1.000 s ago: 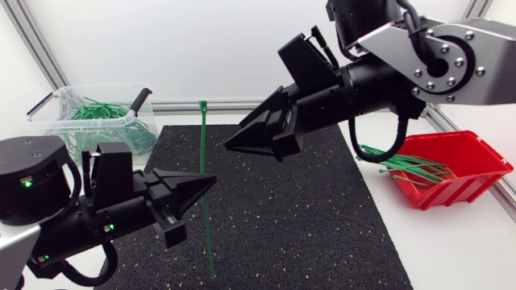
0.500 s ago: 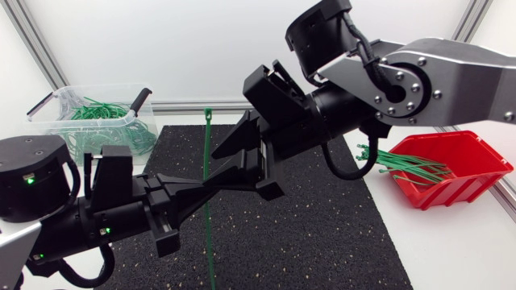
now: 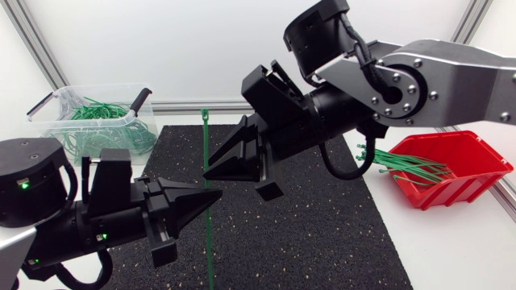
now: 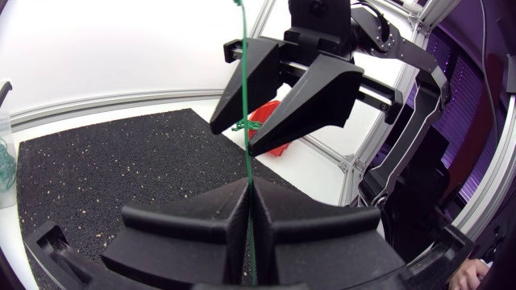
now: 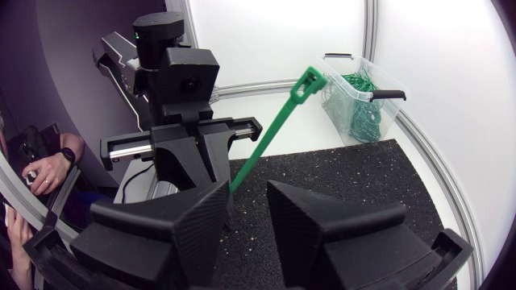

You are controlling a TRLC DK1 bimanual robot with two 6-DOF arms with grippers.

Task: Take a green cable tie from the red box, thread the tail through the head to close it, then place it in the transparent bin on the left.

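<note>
left gripper (image 3: pixel 208 196): clamped together on the green cable tie (image 3: pixel 205 149), which stands upright through its fingertips.
right gripper (image 5: pixel 248 192): fingers apart, just above the left gripper's tips, with the strap between them; whether it touches them is unclear.
tie head (image 5: pixel 307 82): free, well above both grippers.
risk: if the right fingers close off-line, they could bend the thin strap or twist it out of its single pinch.

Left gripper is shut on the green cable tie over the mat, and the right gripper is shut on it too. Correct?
Not quite. The right gripper is open: the right wrist view shows its fingers spread apart, with the green cable tie standing ahead of the gap. The left gripper is shut on the tie over the mat, as you said.
</note>
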